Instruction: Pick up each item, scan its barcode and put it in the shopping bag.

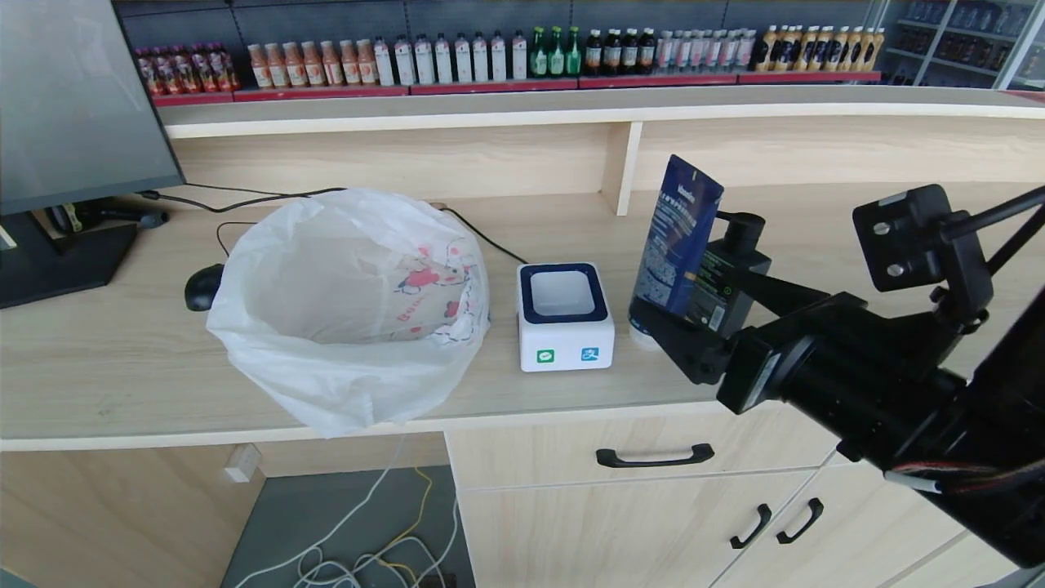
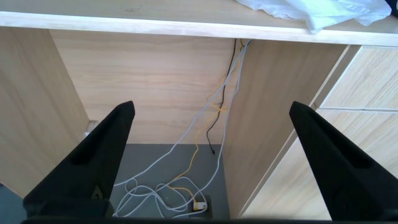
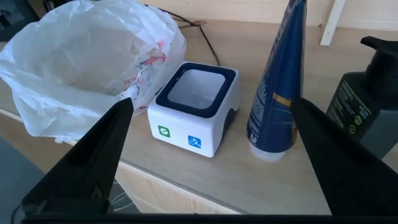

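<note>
Left jaws apart before under-counter cables (image 2: 214,111)

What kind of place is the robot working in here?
Probably a shop checkout: bottled drinks line the back shelves, and a white scanner sits on the wooden counter beside an open shopping bag.

Counting along the counter (image 1: 122,359) now: one white bag (image 1: 351,351) is sitting there, with pink print showing on its wall. One scanner (image 1: 565,327) is standing alongside, then one blue tube (image 1: 676,237) and one dark pump bottle (image 1: 731,278). One mouse (image 1: 202,287) and one monitor (image 1: 73,90) are sitting at the left. Below, three black handles (image 1: 654,456) are showing (the shelf bottles (image 1: 490,57) are too many to tally).
</note>
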